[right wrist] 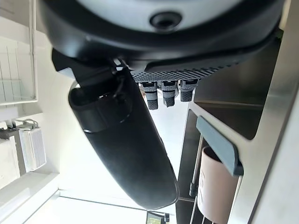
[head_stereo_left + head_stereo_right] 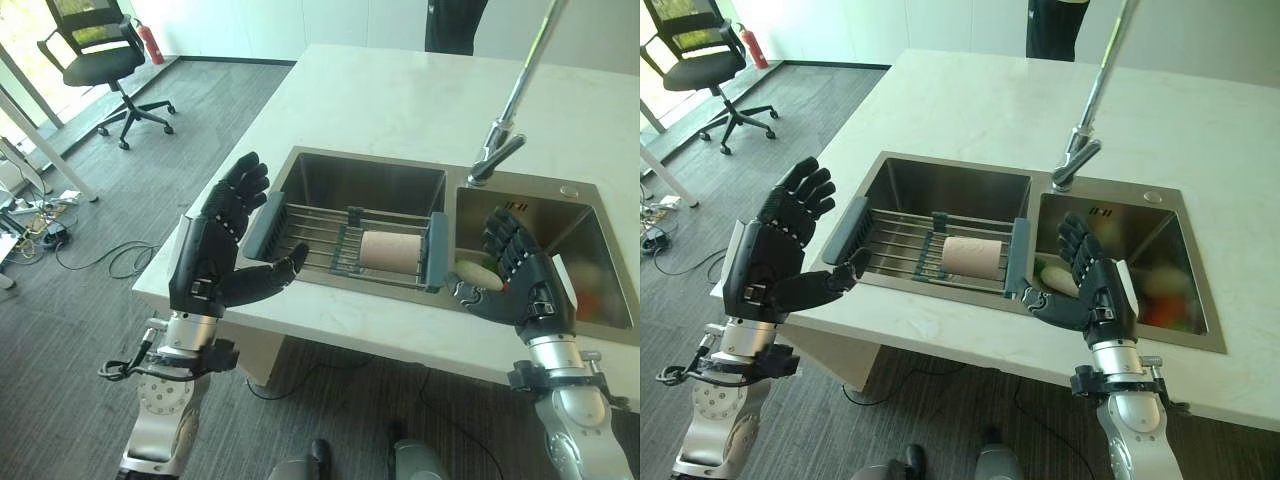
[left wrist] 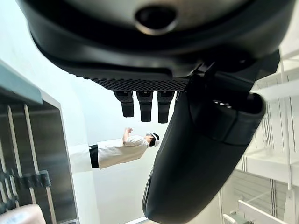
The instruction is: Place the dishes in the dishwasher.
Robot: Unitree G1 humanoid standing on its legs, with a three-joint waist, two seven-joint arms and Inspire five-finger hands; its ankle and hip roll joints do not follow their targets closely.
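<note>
Floor: grey carpet (image 2: 150, 170), laid in tiles.
Counter: a pale island (image 2: 400, 100), set with a steel double sink (image 2: 1095, 195).
Furniture: a black office chair (image 2: 105, 60) is seen far left.
Wall: white (image 2: 250, 25); a red extinguisher (image 2: 150, 40) stands against it.
Light: daylight, from far left.

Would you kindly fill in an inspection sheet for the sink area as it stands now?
Surface: pale stone counter with a double steel sink.
Job's things: pinkish cup lying on its side in the drying rack across the left basin; pale radish-like vegetable and blurred colourful items in the right basin.
Clutter: nothing seen on the counter.
Hands: left hand open, raised beside the rack; right hand open over the right basin.
Cables: wires on the floor.
Surroundings: tap, office chair, fire extinguisher, a person.
</note>
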